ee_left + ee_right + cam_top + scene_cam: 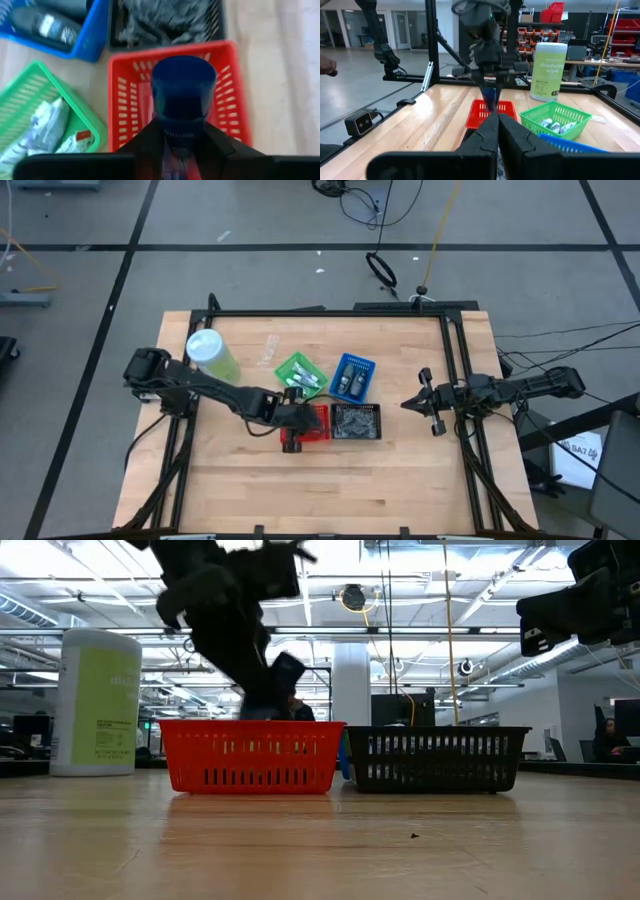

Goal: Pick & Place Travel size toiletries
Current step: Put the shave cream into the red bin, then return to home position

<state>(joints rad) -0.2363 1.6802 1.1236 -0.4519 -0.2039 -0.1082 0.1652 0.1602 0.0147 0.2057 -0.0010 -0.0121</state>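
My left gripper (293,420) hangs over the red mesh basket (312,423), shut on a dark blue cylindrical piece (182,90). The right wrist view shows that piece (490,100) over the red basket (487,114). Whitish tubes (47,125) lie in the green basket (300,374). Dark grey oblong pieces (47,25) lie in the blue basket (351,377), and grey packets (165,22) fill the black basket (356,421). My right gripper (408,403) waits shut at the table's right side, touching nothing. My left gripper pinches the dark blue piece between its two fingers (220,147) by the narrow end. The fingers come from above, pointing down. The piece sticks out sideways from them, wide blue end (182,75) tilted up, over the red basket's floor; whether it touches the basket, I cannot tell.
A large green container with a white lid (212,355) stands near the table's far left. A small clear packet (270,348) lies beyond the green basket. The near half of the wooden table (330,490) is bare. A black frame (455,360) runs along the far and right edges.
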